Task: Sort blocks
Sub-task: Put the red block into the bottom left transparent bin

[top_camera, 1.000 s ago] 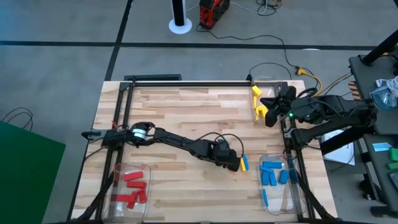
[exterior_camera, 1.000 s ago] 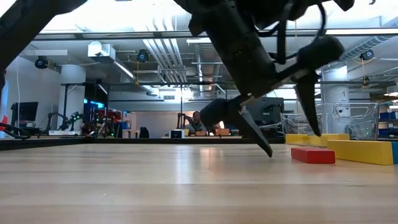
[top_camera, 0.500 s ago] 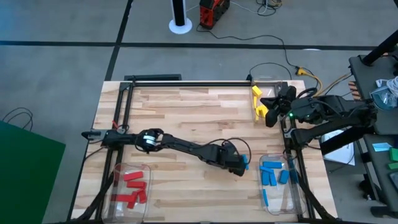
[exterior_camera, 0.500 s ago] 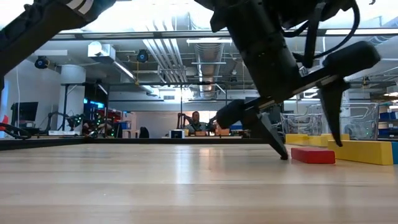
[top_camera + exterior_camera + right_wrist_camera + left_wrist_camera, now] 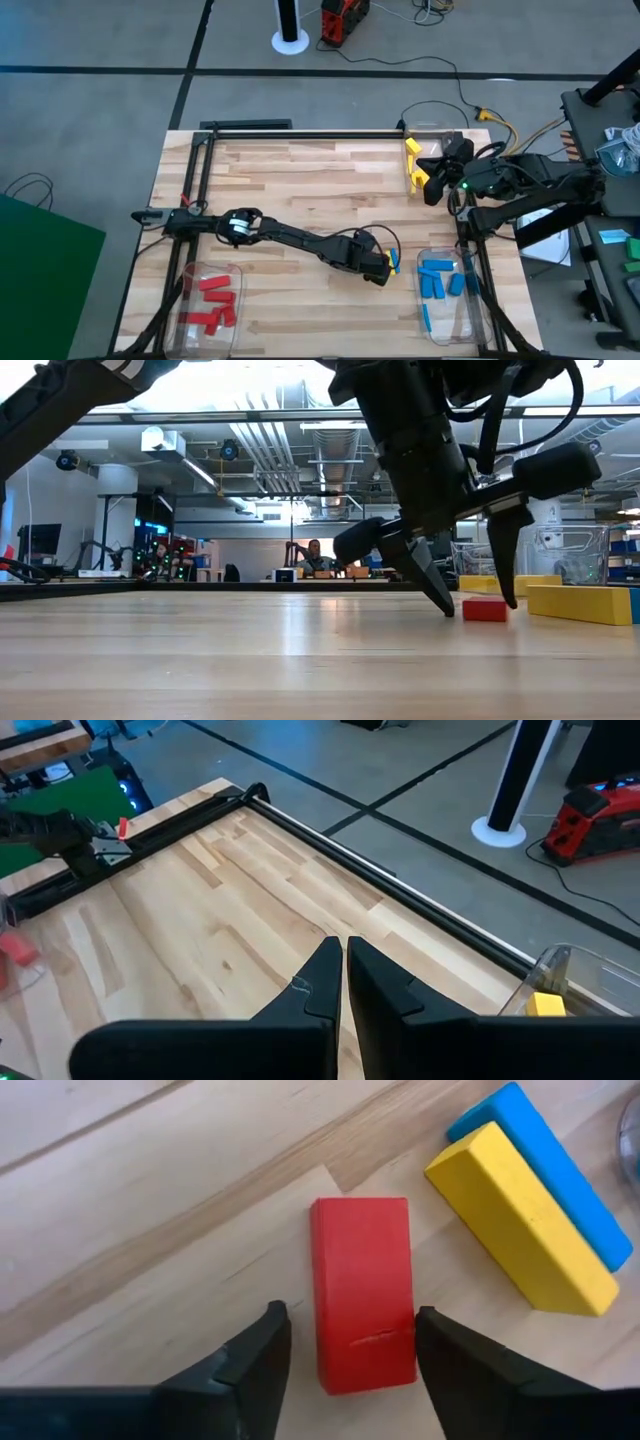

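A red block lies flat on the wooden table, also seen low. My left gripper is open and low over it, one finger on each long side. Just beyond the red block lie a yellow block and a blue block, side by side. My right gripper is shut and hovers by the bin of yellow blocks at the far right. My left gripper comes from above with its fingers along the red block. One finger stands right against the block's long side, and I cannot tell whether it touches. The other finger stands a little apart. The block rests flat on the table.
A clear bin with red blocks sits at the near left, and one with blue blocks at the near right. A black frame runs along the far and side edges. Bare wood lies in the middle.
My left gripper has moved a little toward the table's right and near edges, then eased back left. Its fingers now reach down on both sides of the red block. In the low view the red block looks shorter than before.
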Controlling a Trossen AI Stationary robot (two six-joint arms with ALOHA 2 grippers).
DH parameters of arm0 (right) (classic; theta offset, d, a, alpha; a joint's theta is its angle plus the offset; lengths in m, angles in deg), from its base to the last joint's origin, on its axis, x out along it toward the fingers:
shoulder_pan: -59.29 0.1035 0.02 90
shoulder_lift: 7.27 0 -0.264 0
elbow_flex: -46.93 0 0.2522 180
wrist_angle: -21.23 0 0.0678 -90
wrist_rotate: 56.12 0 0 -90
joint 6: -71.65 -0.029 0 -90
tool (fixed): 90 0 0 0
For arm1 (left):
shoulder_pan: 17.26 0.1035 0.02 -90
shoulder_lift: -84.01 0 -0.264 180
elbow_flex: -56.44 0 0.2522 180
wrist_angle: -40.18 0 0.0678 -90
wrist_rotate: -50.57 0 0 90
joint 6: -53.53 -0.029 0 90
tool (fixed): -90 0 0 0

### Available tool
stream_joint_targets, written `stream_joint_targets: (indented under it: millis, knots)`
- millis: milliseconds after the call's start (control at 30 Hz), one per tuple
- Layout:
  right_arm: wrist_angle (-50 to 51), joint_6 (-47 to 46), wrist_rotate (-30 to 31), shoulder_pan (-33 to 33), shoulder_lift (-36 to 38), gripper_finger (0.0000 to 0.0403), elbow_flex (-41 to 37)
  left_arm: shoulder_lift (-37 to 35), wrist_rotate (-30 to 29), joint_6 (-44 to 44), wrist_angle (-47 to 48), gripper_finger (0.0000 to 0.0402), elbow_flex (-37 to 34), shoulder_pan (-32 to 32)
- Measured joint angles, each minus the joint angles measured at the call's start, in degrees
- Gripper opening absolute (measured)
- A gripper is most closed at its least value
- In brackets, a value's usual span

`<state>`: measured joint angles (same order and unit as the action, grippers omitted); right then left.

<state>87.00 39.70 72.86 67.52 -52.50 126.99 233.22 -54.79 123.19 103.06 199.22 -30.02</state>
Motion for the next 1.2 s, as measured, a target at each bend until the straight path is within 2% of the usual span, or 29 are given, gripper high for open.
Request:
stream_joint_targets:
  millis: [200,433,867,1033,1200]
  knots:
    - [0.0,0.0,0.0,0.0,-0.3,0.0012,0.0,0.0,-2.7,-5.0,0.5,0.0155,-0.1,-0.8]
    - [0.0,0.5,0.0,0.0,-0.7,0.0012,0.0,0.0,-8.8,-17.7,1.0,0.0116,-0.5,-2.4]
    - [0.3,-0.1,-0.1,0.0,-0.7,0.0012,0.0,-3.5,-6.6,-30.7,3.0,0.0114,-1.0,-3.3]
    - [2.1,-6.1,-1.2,0.0,-0.6,0.0012,0.0,-7.4,-7.0,-35.2,4.1,0.0114,-0.8,-3.2]
    - [7.9,-15.4,-5.9,0.0,-0.4,0.0012,0.0,-10.6,-7.4,-40.2,4.8,0.0114,-0.8,-2.7]
